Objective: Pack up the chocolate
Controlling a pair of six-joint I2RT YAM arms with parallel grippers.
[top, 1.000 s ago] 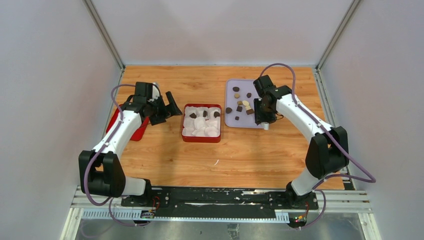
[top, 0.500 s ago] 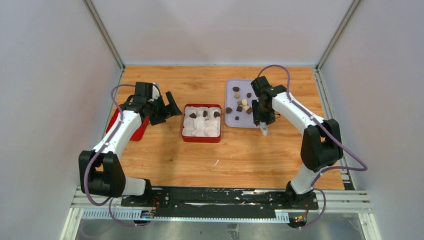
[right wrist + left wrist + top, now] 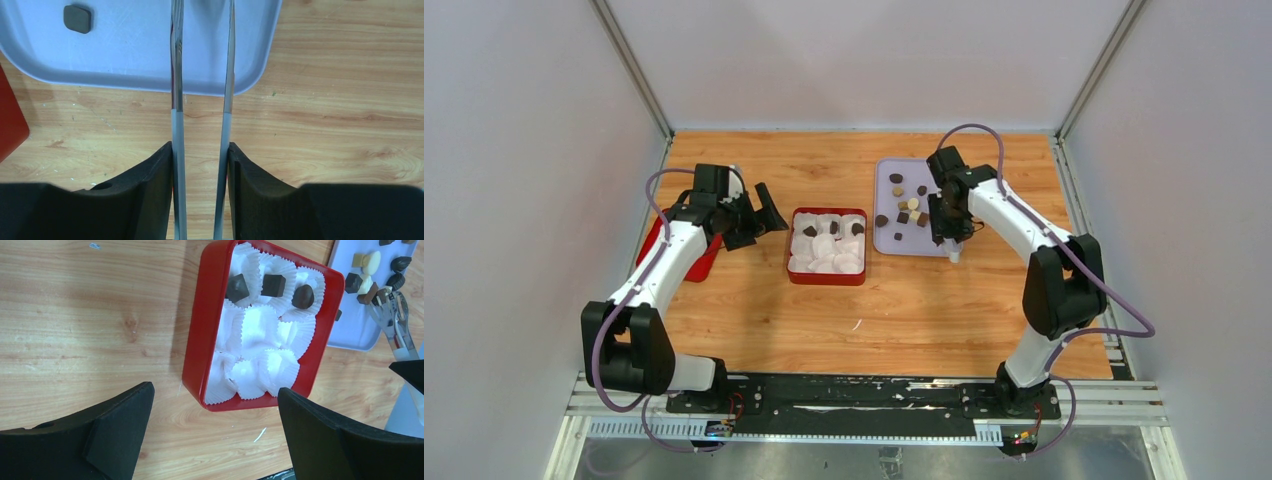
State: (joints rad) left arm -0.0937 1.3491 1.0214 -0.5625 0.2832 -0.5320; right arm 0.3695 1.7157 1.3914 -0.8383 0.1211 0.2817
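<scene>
Over the lavender tray [image 3: 909,250], at 1 o'clock on the table [image 3: 904,320], the right gripper [image 3: 944,222] pinches a pair of metal tongs [image 3: 176,75]. Its two black fingers [image 3: 155,190] press on the outer faces of the blades. In the right wrist view the blades stand a little apart and run out over the tray toward 12 o'clock.

Over the last second the right arm draws its elbow in and the wrist shifts slightly toward 11 o'clock, deeper over the tray. The tongs' pale handle end swings a touch with it at the tray's 6 o'clock rim. The left wrist view puts the tips just beside the cluster of loose chocolate [image 3: 902,215]. Whether they already grip a piece cannot be told. The shift reads as lining up on the next piece, so a pick looks close or just made.

The left gripper [image 3: 759,222] has not moved. It hangs at 9 o'clock of the red box [image 3: 826,281], its fingers spread wide and holding nothing.

Most of the chocolate lies on the tray, at 3 o'clock of the box. Three dark pieces [image 3: 273,285] sit in white paper cups [image 3: 257,327] along one side of the box, and the other cups look empty. Judged from this, the packing is early, with several transfers from tray to box still to come.
</scene>
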